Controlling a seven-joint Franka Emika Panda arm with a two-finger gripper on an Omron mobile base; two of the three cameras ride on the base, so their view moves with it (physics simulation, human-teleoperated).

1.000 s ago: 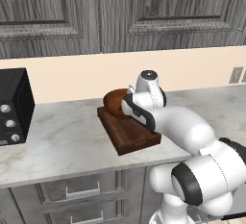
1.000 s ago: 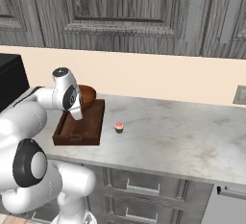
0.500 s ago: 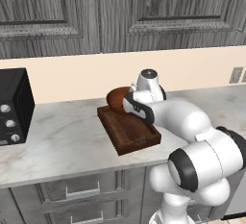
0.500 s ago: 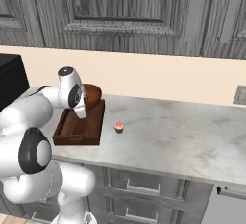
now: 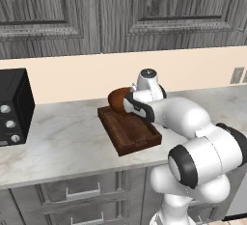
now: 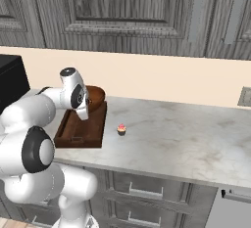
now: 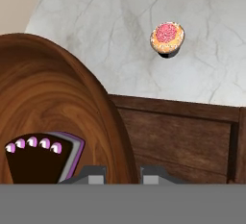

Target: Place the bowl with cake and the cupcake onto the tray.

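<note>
The bowl with cake (image 5: 118, 99) is a brown wooden bowl hanging at the far end of the tray (image 5: 130, 131), its rim between my fingers. In the hand view the bowl (image 7: 53, 107) takes up the left side, with the dark cake slice (image 7: 41, 163) low inside it. My gripper (image 7: 124, 172) is shut on the bowl's rim, and it also shows from the base (image 5: 131, 105) (image 6: 86, 107). The dark wooden tray (image 7: 187, 134) (image 6: 78, 130) lies just beneath. The cupcake (image 6: 121, 129) (image 7: 167, 38), pink-topped, stands on the marble counter to the right of the tray.
A black oven (image 5: 12, 105) sits at the counter's left end. The beige wall runs close behind the bowl, with a wall outlet (image 6: 243, 96) far right. Bare marble counter (image 6: 186, 134) stretches to the right of the cupcake.
The gripper and the bowl have edged slightly to the right over the tray's far end, and the arm's elbow has swung nearer the base. The cupcake and tray have stayed put.
</note>
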